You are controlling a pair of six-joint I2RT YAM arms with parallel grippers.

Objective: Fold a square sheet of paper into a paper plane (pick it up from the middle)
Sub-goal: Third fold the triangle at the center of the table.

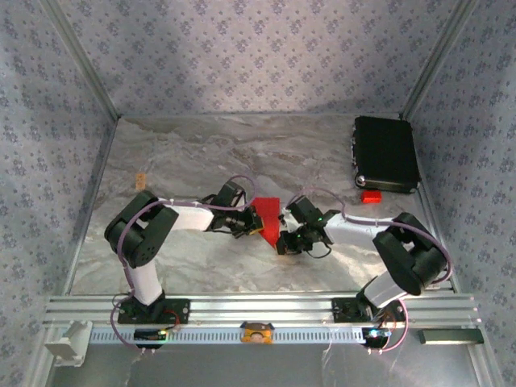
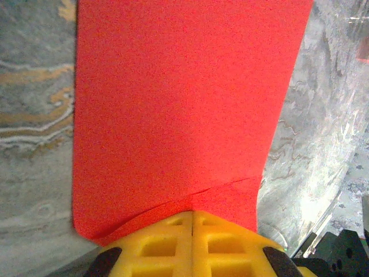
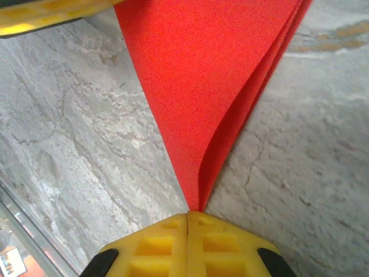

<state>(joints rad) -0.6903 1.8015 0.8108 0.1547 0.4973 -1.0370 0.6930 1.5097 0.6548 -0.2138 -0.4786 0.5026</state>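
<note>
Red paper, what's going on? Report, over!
Both shut on red paper: left hand, right hand. Paper folded, pinched both sides. Off aside: small red piece, black case.

Top camera looks down from behind; both wrist cameras closely face the red paper.

The square sheet of paper is plain bright red (one even shade); the table is marbled grey with tan veins. The left gripper and right gripper are yellow, grid-patterned, and the walls wear a blue-grey floral print.
</note>
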